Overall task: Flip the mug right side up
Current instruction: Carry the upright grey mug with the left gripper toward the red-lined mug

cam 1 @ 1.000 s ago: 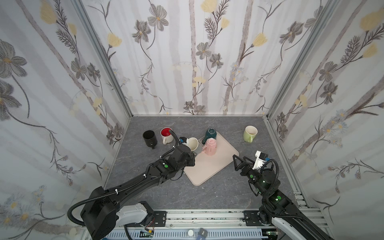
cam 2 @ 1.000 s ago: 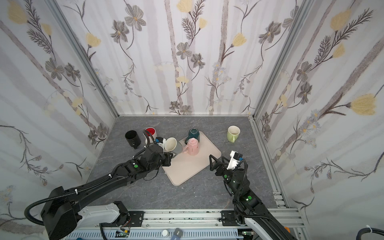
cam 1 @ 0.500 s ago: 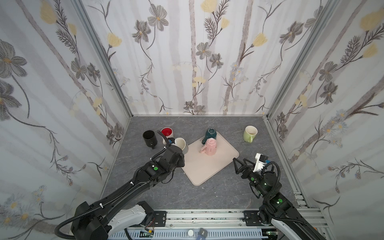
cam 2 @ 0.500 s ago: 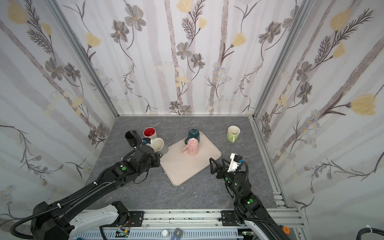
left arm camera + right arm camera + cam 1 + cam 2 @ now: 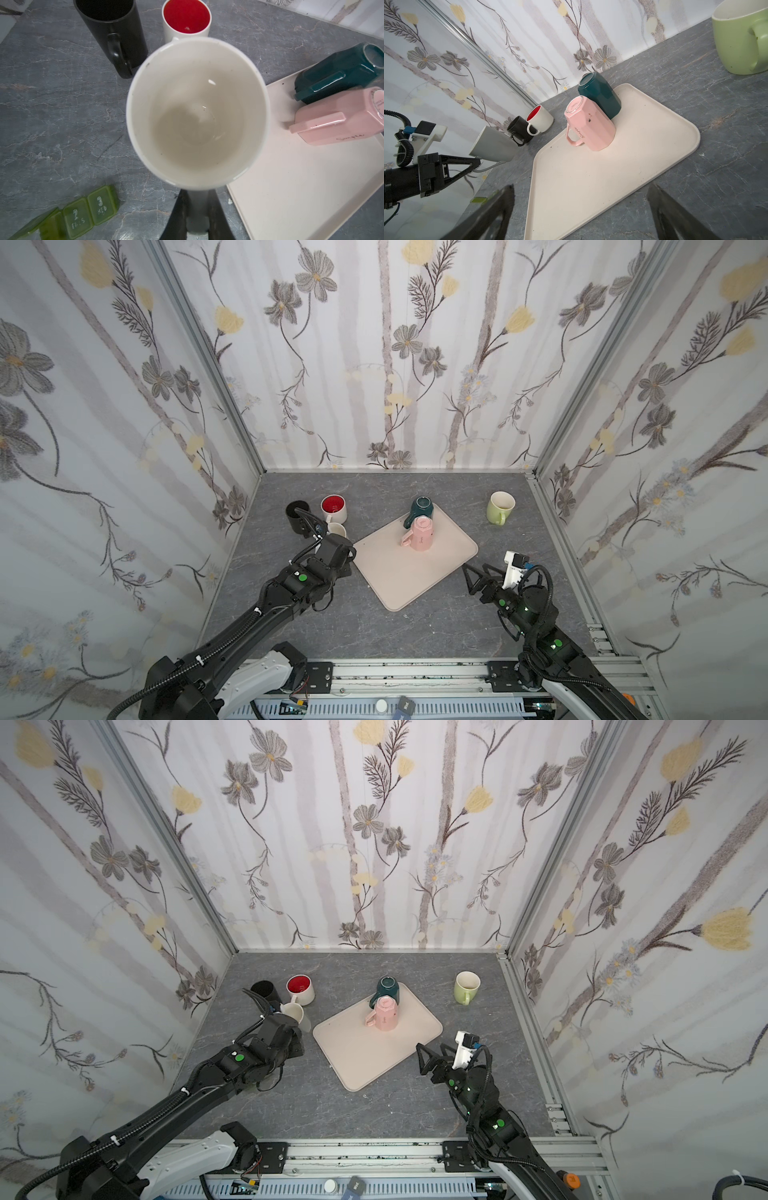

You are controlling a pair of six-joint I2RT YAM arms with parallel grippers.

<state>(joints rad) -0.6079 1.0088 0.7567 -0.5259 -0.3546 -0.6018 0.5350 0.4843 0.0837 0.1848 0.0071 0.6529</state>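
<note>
Black mug (image 5: 295, 510): upright at the far left of the table (image 5: 415, 635), handle toward the arms.
Red-lined mug (image 5: 333, 508): upright, just right of the black mug; white outside.
White mug (image 5: 336, 529): the task's thing. Tilted, mouth up and turned back toward the left arm, just in front of the red-lined mug and left of the tray. The right wrist view shows it raised off the table.
Left gripper (image 5: 476, 164): clamped tight on the white mug's handle, fingers (image 5: 180, 207) meeting below the rim.
Pill box (image 5: 83, 216): green, numbered lids, flat on the table beside the left gripper; hidden in both top views.
Tray (image 5: 407, 572): cream, mid-table, set at an angle.
Teal mug (image 5: 419, 510): upside down on the tray's far corner.
Pink mug (image 5: 420, 534): upside down on the tray, just in front of the teal mug and touching or nearly touching it; handle to the left.
Right gripper (image 5: 475, 570): jaws spread wide, holding nothing, low near the tray's right edge.
Green mug (image 5: 500, 508): upright at the far right, off the tray.
</note>
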